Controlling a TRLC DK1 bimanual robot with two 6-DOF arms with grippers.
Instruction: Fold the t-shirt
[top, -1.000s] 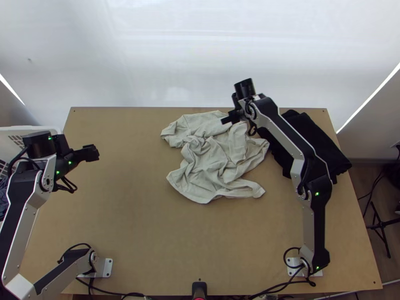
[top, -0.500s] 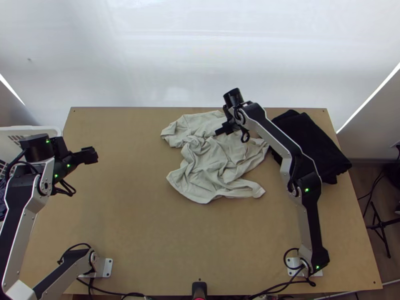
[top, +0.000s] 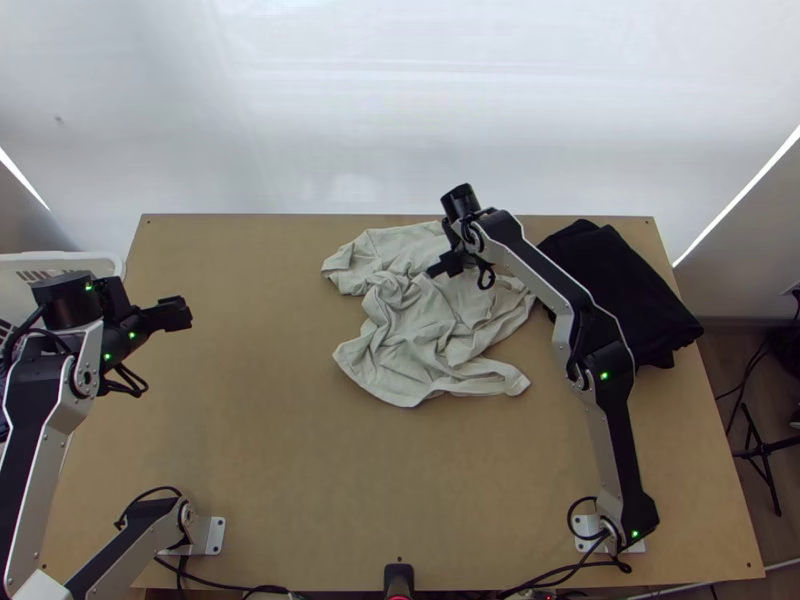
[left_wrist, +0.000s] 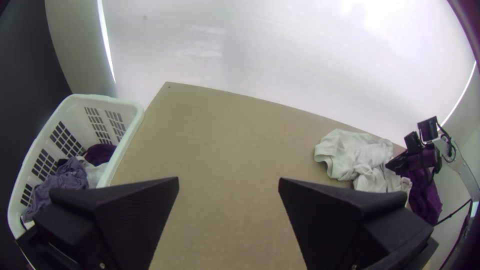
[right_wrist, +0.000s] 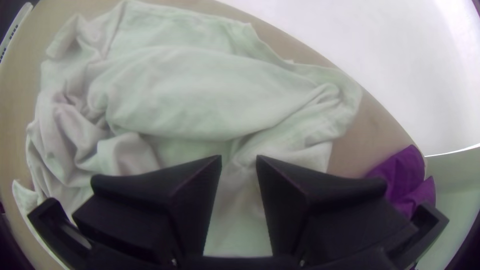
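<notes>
yeah, no text, labels or numbers I can actually read in any of these, sorry

Pale grey t-shirt (top: 425, 318) (basket (left_wrist: 75, 111) white)
</notes>
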